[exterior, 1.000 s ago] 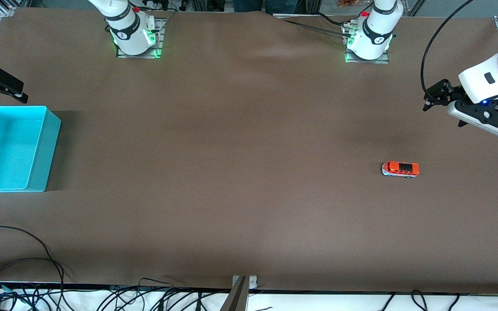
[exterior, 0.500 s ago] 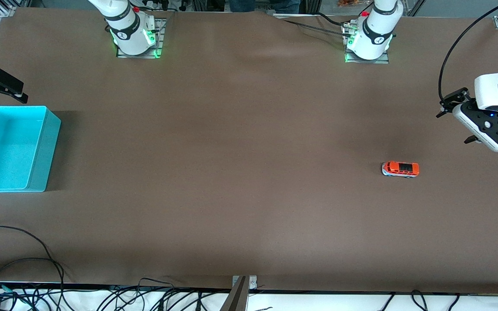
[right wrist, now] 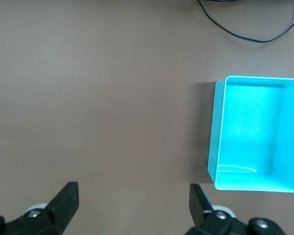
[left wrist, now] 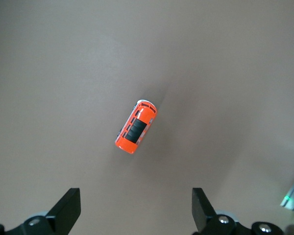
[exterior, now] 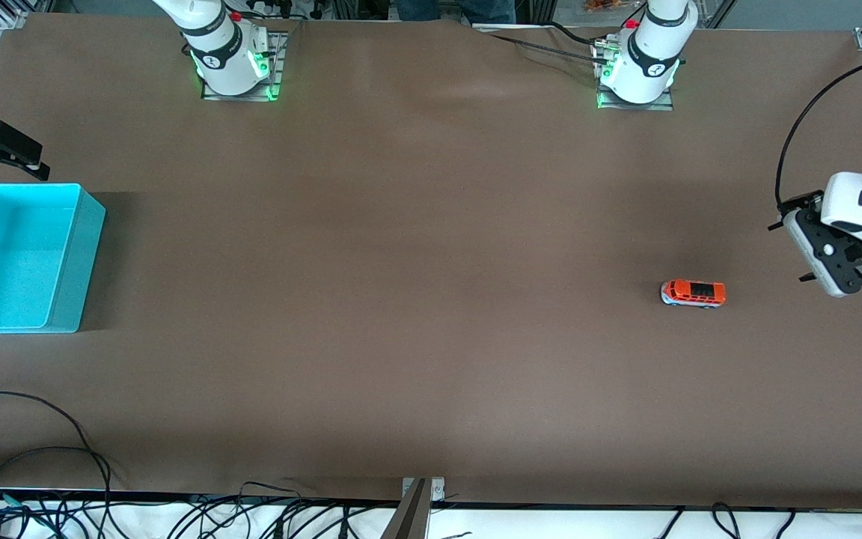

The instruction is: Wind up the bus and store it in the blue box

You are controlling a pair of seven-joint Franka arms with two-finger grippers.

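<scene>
the bus (exterior: 693, 293) is seen standing on its wheels on the bare brown worktop (exterior: 416, 299), toward the left arm's end, well apart from the blue box (exterior: 16, 258), which sits empty at the right arm's end.

left end effector (exterior: 794, 251): held in the air over the worktop's edge at the left arm's end, fingers spread wide, nothing between them. in the left wrist view the bus (left wrist: 135, 127) is framed between and ahead of the two fingertips (left wrist: 68, 203), its long axis set at a slant to the line joining them. in the front view the long axis runs along the worktop's length, end to end.

right end effector (exterior: 4, 150): waiting over the worktop beside the blue box, at the box's edge farther from the front camera, fingers likewise spread and empty.

judgement: the left arm is by far the nearer to the bus, so the pickup is best given to it. a turn of the wrist is probably needed so the fingers close across the narrow sides.
</scene>
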